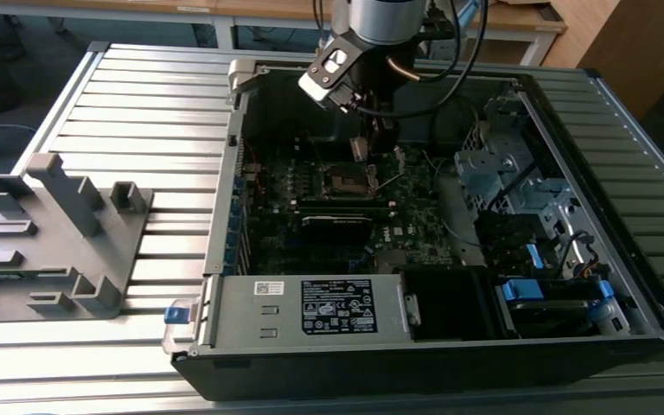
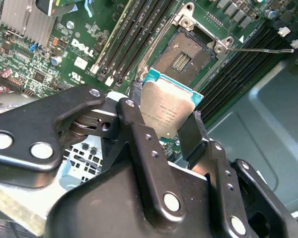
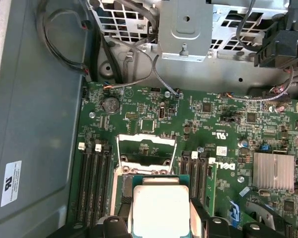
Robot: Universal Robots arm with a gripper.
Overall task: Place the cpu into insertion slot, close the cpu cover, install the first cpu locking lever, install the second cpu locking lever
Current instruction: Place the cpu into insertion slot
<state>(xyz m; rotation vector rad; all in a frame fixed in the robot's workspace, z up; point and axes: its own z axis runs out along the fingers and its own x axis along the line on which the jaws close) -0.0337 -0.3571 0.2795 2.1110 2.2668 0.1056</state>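
The black two-finger gripper [image 2: 166, 106] pinches the small flat silver-grey square cpu [image 2: 169, 113] by opposite edges above the green motherboard [image 2: 84, 49], with the dark square metal-rimmed insertion slot [image 2: 181, 59] lying uncovered just beyond the chip's far edge.

Bright light bleaches the ribbed surface [image 1: 136, 112] in the exterior view, the case [image 1: 424, 367] sits shadowed inside, and the cpu [image 2: 166, 111] glints pale.

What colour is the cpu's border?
The cpu has a teal border; second wrist view shows it best.
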